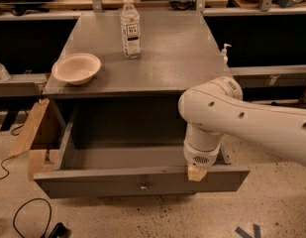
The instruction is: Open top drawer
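Observation:
The top drawer (93,182) is a wide grey drawer, pulled out toward me from under the grey cabinet top (157,58). Its deep grey box interior is open to view and holds nothing I can see. A small round metal knob (142,186) sits at the middle of its flat front. My white arm reaches in from the right and bends down over the drawer's right front corner. My gripper (196,173) points down at the drawer's front rim there; only a tan tip shows.
A clear plastic water bottle (129,28) and a cream bowl (76,68) stand on the cabinet top. Brown cardboard (31,133) leans beside the drawer's left side. A black cable (24,222) lies on the speckled floor. A white pump bottle (225,53) stands behind the cabinet's right edge.

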Controlling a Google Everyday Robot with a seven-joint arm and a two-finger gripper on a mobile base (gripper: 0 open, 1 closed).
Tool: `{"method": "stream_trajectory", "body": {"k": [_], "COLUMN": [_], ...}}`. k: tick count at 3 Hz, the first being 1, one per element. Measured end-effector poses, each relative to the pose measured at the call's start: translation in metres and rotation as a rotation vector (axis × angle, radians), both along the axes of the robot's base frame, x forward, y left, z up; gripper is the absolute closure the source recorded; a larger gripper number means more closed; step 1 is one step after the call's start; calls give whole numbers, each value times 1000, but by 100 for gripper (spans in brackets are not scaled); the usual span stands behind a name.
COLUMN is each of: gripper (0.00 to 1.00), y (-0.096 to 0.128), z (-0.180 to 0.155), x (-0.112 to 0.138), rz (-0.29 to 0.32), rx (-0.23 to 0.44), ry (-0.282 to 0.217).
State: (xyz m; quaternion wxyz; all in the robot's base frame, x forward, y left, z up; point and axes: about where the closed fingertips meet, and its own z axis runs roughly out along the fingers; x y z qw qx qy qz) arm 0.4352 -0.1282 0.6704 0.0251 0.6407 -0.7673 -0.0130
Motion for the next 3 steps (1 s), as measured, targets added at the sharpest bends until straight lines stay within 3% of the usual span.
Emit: {"method": "stream_trajectory", "body": {"k": [3], "gripper": [32], "y": [-1], "z": [7], "x": [-1], "rz": [-1], "rx": [-3], "ry": [-3]}}
